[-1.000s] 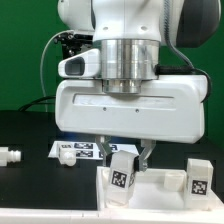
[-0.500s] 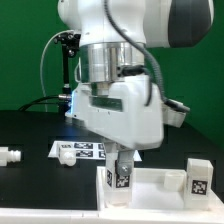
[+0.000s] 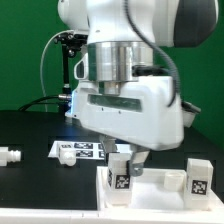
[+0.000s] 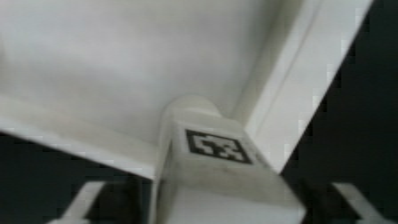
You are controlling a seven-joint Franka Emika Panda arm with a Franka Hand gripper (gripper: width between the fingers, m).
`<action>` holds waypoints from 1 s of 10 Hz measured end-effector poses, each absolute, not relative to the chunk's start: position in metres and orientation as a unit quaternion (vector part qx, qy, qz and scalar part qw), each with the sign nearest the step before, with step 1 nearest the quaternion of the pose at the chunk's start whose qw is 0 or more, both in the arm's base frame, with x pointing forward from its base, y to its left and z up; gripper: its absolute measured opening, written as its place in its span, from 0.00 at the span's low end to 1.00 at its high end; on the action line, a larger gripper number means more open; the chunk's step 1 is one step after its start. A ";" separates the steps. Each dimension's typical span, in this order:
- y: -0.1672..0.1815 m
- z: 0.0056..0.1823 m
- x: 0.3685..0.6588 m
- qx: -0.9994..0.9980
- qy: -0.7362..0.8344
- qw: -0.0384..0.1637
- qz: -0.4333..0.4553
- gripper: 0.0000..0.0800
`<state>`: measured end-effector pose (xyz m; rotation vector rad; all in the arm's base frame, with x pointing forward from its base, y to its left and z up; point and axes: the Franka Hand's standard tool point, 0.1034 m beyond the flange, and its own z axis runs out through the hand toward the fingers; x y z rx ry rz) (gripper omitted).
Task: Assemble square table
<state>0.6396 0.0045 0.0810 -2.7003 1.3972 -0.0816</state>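
Observation:
The white square tabletop lies at the front of the black table, and its panel fills the wrist view. A stubby white leg with a black-and-white tag stands upright on the corner at the exterior view's left. My gripper hangs right over it. In the wrist view the leg stands between my gripper's fingers, with a dark gap on each side, so the jaws are open and apart from it. A second tagged leg stands on the corner at the exterior view's right.
The marker board lies flat behind the tabletop, partly hidden by my arm. A small white part rests on the black table at the exterior view's far left. A dark stand rises at the back before the green wall.
The wrist has turned about its own axis above the leg. The fingers have spread away from the leg's sides, and the leg stays upright on its corner.

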 end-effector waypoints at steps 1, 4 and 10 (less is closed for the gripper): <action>0.005 0.082 0.641 -0.908 0.415 0.055 -0.031 0.70; -0.002 0.080 0.639 -0.931 0.357 0.055 -0.051 0.81; -0.002 0.077 0.638 -0.986 0.155 0.038 -0.042 0.81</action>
